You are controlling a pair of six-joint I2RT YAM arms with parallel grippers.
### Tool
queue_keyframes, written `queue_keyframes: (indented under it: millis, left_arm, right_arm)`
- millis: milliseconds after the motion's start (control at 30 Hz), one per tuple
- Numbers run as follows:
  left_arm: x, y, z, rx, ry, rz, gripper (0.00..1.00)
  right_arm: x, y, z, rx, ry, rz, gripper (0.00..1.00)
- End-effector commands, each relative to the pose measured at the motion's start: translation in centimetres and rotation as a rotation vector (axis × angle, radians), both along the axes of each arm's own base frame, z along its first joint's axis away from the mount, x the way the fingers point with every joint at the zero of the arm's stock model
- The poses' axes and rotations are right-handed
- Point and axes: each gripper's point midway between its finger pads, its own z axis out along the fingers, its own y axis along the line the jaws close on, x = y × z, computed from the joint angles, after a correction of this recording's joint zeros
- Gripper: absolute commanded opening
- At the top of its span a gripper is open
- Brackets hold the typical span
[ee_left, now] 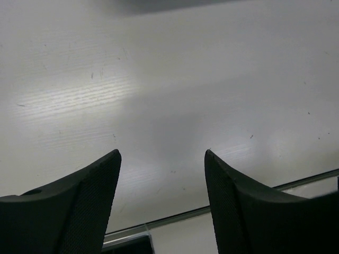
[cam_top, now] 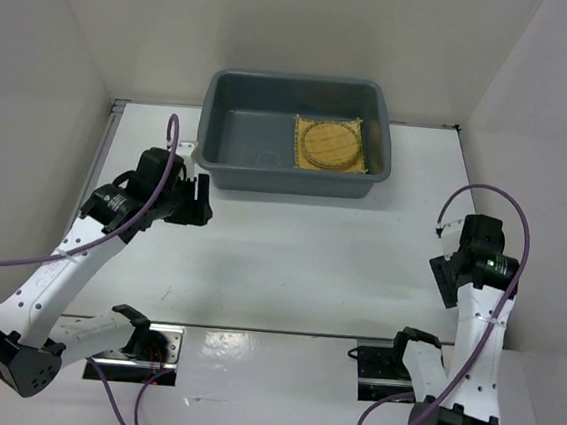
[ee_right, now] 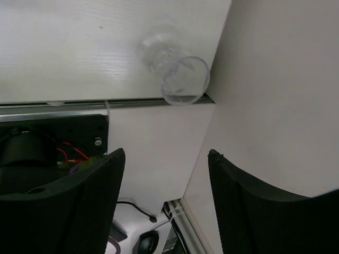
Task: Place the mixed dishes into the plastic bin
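Observation:
The dark grey plastic bin stands at the back centre of the table. Inside it, at the right, the square yellow slatted mat lies flat with a round woven disc on top of it. No second disc shows. My left gripper is open and empty, just off the bin's front left corner; its wrist view shows only bare table between the jaws. My right gripper is open and empty at the table's right side, and its wrist view looks at the near edge.
A clear plastic cup stands upright at the table's near right edge, against the white side wall. The right arm's base plate with wires is below it. White walls enclose the table left, right and back.

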Motion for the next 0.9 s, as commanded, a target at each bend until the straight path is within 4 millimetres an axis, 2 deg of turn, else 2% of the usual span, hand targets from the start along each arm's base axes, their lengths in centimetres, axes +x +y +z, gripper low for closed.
queue_keyframes:
  millis: [0, 33, 100, 133, 200, 367, 500, 633, 733, 867]
  left_arm:
    - [-0.4, -0.8, -0.4, -0.011, -0.013, -0.085, 0.74]
    - [-0.4, -0.9, 0.1, -0.025, -0.032, -0.092, 0.76]
    - [-1.0, -0.9, -0.4, -0.032, -0.027, -0.101, 0.83]
    - [-1.0, -0.9, 0.0, -0.039, -0.044, -0.101, 0.89]
    - [-1.3, -0.8, 0.1, -0.043, -0.054, -0.101, 0.93]
    - [-1.4, -0.7, 0.3, -0.046, -0.063, -0.101, 0.95]
    - [-1.5, -0.7, 0.0, -0.043, -0.055, -0.101, 0.95]
    - [-1.3, -0.8, -0.1, -0.043, -0.055, -0.101, 0.95]
    - [-1.3, -0.8, -0.1, -0.043, -0.055, -0.101, 0.95]
    - [-1.2, -0.7, -0.1, -0.037, -0.057, -0.094, 0.95]
  right_arm:
    - [-1.7, -2.2, -0.2, -0.068, 0.075, -0.035, 0.70]
    - [-2.1, -2.5, -0.5, -0.065, 0.100, -0.045, 0.70]
    - [-3.1, -3.4, -1.1, -0.060, 0.167, -0.059, 0.70]
    - [-3.2, -3.6, -1.2, -0.059, 0.184, -0.056, 0.70]
    - [-3.1, -4.3, -1.1, -0.072, 0.195, -0.038, 0.70]
    - [-2.6, -6.7, -2.0, -0.172, 0.230, -0.013, 0.70]
    - [-1.7, -6.5, -3.0, -0.127, 0.246, 0.029, 0.70]
    - [-0.3, -6.9, -4.9, -0.081, 0.292, 0.056, 0.68]
    - [0.1, -6.8, -6.6, -0.038, 0.321, 0.069, 0.66]
    - [0.4, -6.8, -7.7, -0.025, 0.336, 0.093, 0.64]
